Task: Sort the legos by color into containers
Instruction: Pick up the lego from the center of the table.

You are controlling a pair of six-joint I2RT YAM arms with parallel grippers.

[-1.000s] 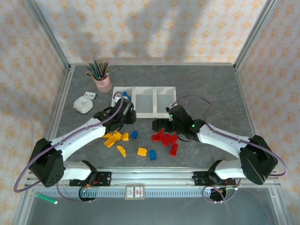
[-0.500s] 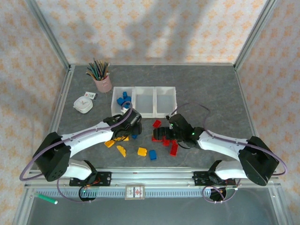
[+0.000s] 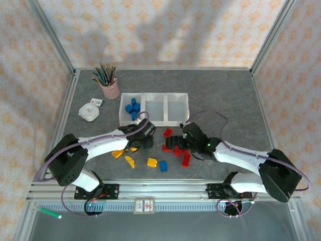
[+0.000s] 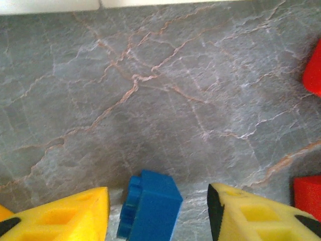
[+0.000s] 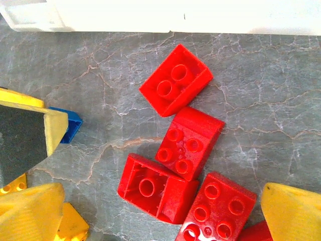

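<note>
Blue lego: a blue brick [image 4: 149, 206] lies on the tabletop [image 4: 165, 90] between the yellow fingers [image 4: 55, 218] of the left end effector [image 3: 140, 136].
Left end effector: partly open and straddling that brick, with a narrow gap on each side; it grips nothing.
Red legos: a cluster of red bricks [image 5: 190, 143] lies between the fingers of the right end effector [image 5: 161, 201]. Most are studs up; one shows its hollow underside.
Right end effector: spread wide, low over the cluster, holding nothing.
Yellow legos: yellow bricks [image 3: 130, 161] lie on the near, left side of the left end effector.
Containers: three joined white bins [image 3: 154, 108] stand just beyond both end effectors. The bin beyond the left end effector holds several blue bricks [image 3: 133, 108].
Tabletop: grey stone pattern with pale and rust-coloured veins.
Room: peach floral wall panels [image 3: 160, 30] and metal frame posts [image 3: 50, 35].
Beyond the left end effector: a pink cup [image 3: 109, 89] of pencils, and a round white object [image 3: 89, 111] left of it.
Hard to make out: in the left wrist view the blue brick and both fingers are cut off at the bottom edge. What the round white object is cannot be told.
</note>
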